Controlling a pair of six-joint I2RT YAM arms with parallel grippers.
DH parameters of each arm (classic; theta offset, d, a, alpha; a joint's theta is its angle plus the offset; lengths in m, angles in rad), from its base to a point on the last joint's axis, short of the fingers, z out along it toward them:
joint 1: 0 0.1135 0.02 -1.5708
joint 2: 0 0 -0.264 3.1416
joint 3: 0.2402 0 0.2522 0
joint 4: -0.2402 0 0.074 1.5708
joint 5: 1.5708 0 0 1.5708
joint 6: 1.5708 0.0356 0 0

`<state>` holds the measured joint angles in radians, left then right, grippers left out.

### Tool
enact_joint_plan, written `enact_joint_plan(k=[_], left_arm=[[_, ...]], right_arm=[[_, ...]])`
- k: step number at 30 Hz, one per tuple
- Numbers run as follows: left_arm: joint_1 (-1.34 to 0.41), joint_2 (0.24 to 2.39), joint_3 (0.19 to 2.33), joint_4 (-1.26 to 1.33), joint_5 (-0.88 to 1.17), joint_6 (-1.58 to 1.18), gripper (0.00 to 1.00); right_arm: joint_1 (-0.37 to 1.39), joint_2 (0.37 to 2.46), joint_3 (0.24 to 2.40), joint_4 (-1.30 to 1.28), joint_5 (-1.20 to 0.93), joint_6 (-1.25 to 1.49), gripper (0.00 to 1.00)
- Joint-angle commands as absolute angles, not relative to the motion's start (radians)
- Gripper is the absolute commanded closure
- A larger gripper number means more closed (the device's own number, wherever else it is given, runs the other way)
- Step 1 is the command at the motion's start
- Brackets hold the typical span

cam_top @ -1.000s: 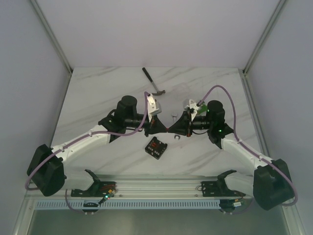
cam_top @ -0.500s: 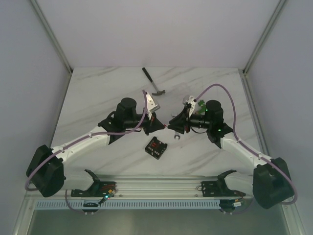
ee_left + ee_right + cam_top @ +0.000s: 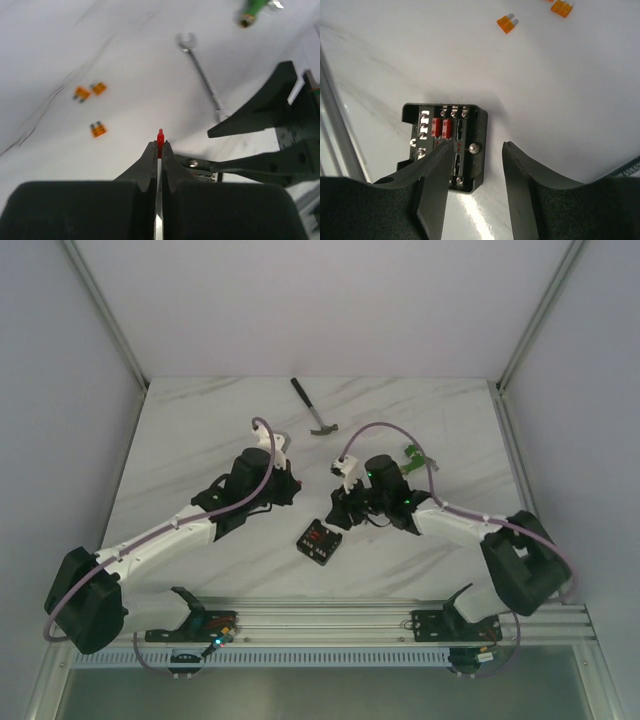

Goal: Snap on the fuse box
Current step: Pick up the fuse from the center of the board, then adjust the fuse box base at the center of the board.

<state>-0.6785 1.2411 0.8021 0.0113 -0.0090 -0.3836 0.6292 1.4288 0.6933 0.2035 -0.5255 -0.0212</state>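
Top external view: fuse box flat on the table, close to the near edge, about midway between the left and right edges, skewed to that edge, open face up. From the right wrist: two seated fuses, red, side by side in one row, the other slots dark. Just beyond the box's far right side, right gripper, jaws apart, one finger overlapping the box's middle in the wrist view, the other past its side; contact with the box impossible to judge. A little left of the box and farther from the near edge, left gripper, jaws clamped on a red fuse, its tip poking out beyond the fingertips. Farther out, toward the table's middle: wrench lying flat, and three loose orange fuses well apart from it, two close together, one on its own. Green connector piece just past the wrench's far end, nearer the right edge. Hammer well apart from everything else, near the far edge, about midway along it.
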Motion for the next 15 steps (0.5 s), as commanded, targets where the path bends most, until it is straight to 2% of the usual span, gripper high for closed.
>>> enact_joint_plan(k=[1,8,15], left_arm=[[-0.663,1.229,0.804,-0.117,-0.205,-0.504,1.0],[-0.648,1.217,0.801,-0.155,-0.252,-0.543,1.0],[-0.644,1.205,0.805,-0.17,-0.252,-0.546,1.0]], right_arm=[[0.675,1.518,0.79,0.161,-0.415,-0.088,0.5],[0.716,1.647,0.864,0.144,-0.373,-0.115,0.55],[0.737,1.702,0.906,0.138,-0.355,-0.128,0.66]])
